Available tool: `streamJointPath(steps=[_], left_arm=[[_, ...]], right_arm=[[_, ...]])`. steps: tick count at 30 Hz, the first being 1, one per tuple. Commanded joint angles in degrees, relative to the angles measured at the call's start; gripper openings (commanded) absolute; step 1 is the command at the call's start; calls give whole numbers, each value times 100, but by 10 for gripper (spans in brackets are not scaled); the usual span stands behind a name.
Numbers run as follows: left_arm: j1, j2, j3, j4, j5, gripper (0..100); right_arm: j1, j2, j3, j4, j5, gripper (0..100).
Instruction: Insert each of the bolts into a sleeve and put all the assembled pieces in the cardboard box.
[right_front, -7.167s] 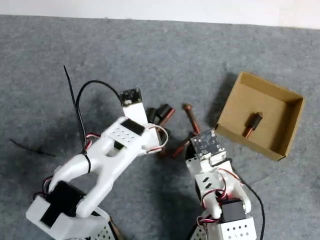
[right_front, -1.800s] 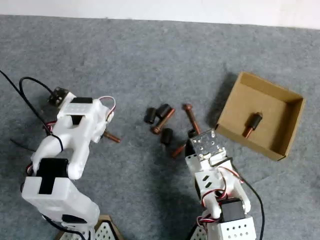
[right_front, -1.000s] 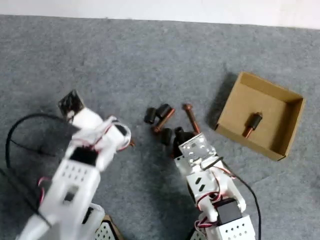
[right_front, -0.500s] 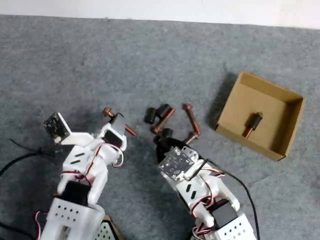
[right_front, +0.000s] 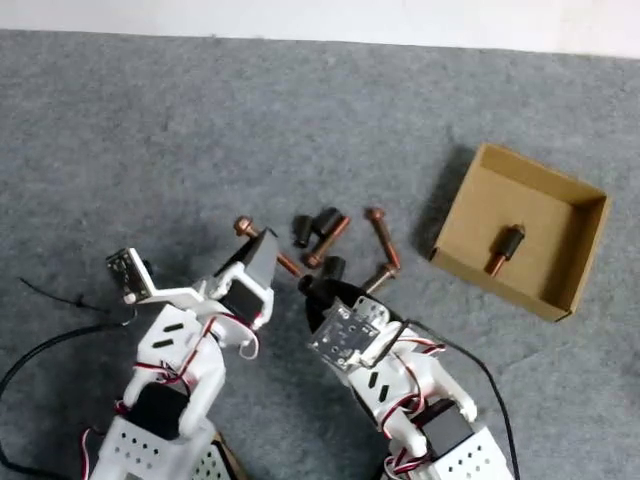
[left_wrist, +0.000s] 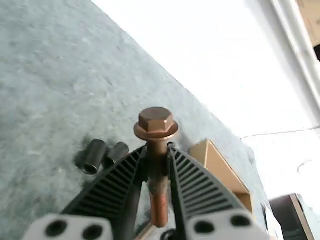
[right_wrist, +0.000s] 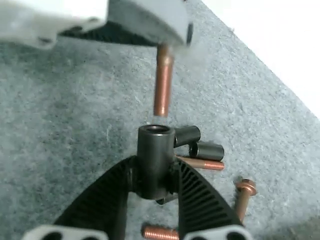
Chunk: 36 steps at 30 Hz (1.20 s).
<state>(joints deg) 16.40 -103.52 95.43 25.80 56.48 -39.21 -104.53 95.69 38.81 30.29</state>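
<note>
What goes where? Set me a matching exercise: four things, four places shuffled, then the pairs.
Things
1. gripped bolt
2. gripped sleeve
3. assembled piece
4. two loose sleeves

Places
A. in the box
B. in the right gripper
C. on the carpet
D. in the left gripper

Pairs: 1-D, 2-B, 3-A, 4-C

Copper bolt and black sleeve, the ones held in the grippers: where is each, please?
copper hex-head bolt (left_wrist: 156, 125), left wrist view, on its hexagonal head
black cylindrical sleeve (right_wrist: 156, 160), right wrist view, on its side wall
</note>
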Motion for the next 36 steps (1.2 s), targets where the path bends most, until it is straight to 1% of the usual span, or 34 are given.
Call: streamJointPath(steps=[1, 10, 15, 18, 28, 36], left_arm=[[-198, -127, -198, -141, -18, 6], [303, -127, -180, -132, -35, 6], [321, -127, -180, -132, -18, 6], [321, -127, -189, -132, -18, 6], [356, -127, -215, -132, -18, 6], [690, -127, -224, -123, -35, 6]], right_arm=[[-31, -75, 831, -136, 97, 5], [-22, -75, 831, -145, 105, 5], [-4, -75, 831, -145, 105, 5], [163, -75, 831, -171, 105, 5], [171, -75, 831, -207, 105, 5], [163, -75, 831, -198, 105, 5]])
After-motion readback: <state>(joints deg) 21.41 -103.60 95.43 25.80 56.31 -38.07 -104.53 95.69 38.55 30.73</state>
